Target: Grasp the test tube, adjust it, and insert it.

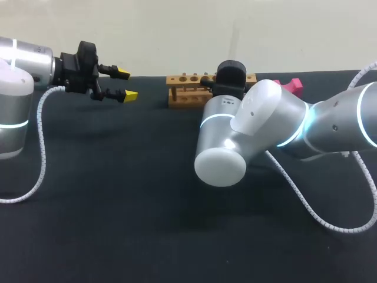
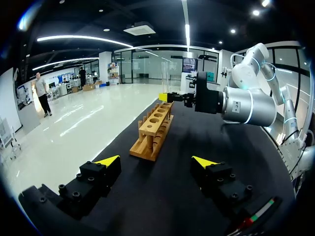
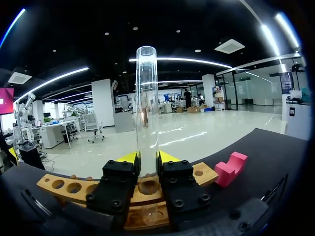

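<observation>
**Tube upright over the rack, insertion in hand**

The right gripper point(image 3: 147, 164) is clenched on the clear glass test tube point(image 3: 146, 108), one yellow-tipped finger on each side of its lower part. The tube stands upright. In the right wrist view its lower end seems to have entered a hole of the light wooden test tube rack point(image 3: 64, 187), with a rounded end showing faintly below the top board. How deep it sits cannot be told for sure. The left wrist view shows the same gripper point(image 2: 170, 97) over the far end of the rack point(image 2: 152, 132).

I judge that grasping and adjusting are done and that insertion is the step under way. The next move calls for the right fingers to open and leave the tube standing in the hole.

The left gripper point(image 1: 126, 84) hangs released and holds nothing, well apart from the rack point(image 1: 188, 88) at the left side of the black table point(image 1: 118, 206). A pink notched block point(image 3: 230, 168) lies just beside the rack's other end.

No brand, label or writing can be read on the tube, the rack or the block
</observation>
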Tool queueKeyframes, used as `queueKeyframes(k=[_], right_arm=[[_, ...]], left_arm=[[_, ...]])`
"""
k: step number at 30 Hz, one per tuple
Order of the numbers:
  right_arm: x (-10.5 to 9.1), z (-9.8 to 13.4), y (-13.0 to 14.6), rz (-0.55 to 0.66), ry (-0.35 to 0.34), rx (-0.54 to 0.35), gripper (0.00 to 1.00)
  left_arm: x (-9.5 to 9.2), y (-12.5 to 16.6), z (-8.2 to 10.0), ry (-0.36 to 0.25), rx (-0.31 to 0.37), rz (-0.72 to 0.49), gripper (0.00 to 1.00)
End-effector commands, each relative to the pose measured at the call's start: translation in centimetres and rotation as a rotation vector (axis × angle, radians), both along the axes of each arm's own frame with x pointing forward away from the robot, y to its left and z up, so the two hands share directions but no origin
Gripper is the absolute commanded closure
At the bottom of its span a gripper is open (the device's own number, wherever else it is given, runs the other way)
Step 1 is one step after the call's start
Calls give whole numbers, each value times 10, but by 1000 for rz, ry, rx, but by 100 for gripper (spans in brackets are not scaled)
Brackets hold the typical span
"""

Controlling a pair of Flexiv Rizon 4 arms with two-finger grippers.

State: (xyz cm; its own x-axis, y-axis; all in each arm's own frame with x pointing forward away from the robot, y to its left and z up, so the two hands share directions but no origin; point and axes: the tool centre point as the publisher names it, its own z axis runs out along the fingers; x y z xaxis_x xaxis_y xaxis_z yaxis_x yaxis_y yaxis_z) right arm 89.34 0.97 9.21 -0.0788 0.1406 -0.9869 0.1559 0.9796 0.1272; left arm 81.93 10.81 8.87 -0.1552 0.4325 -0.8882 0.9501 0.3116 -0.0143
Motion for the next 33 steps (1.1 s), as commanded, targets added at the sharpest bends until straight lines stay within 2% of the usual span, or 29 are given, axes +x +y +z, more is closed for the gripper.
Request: queueKeyframes(k=[1,2,3,4,5,9,11,14,17,20,27,33], right_arm=[[0,-2,1,6,3,3,100],[0,-2,1,6,4,4,100],[0,-2,1,8,6,4,93],[0,-2,1,9,8,4,79],[0,-3,1,10,9,4,72],[-2,-2,-1,11,10,3,71],[-2,-1,-1,11,12,3,64],[-3,-1,-1,13,13,3,60],[-4,0,-2,12,14,3,50],[-6,3,-2,17,16,-1,0],[-17,13,-4,60,22,2,0],[-37,25,-3,161,26,14,0]], left_arm=[[-1,1,-1,-5,-4,1,0],[-1,1,-1,-5,-4,1,0],[-1,1,-1,-5,-4,1,0],[-1,1,-1,-5,-4,1,0],[-1,1,-1,-5,-4,1,0],[-1,1,-1,-5,-4,1,0],[-1,1,-1,-5,-4,1,0],[-1,1,-1,-5,-4,1,0],[-1,1,-1,-5,-4,1,0],[-1,1,-1,-5,-4,1,0],[-1,1,-1,-5,-4,1,0],[-1,1,-1,-5,-4,1,0]])
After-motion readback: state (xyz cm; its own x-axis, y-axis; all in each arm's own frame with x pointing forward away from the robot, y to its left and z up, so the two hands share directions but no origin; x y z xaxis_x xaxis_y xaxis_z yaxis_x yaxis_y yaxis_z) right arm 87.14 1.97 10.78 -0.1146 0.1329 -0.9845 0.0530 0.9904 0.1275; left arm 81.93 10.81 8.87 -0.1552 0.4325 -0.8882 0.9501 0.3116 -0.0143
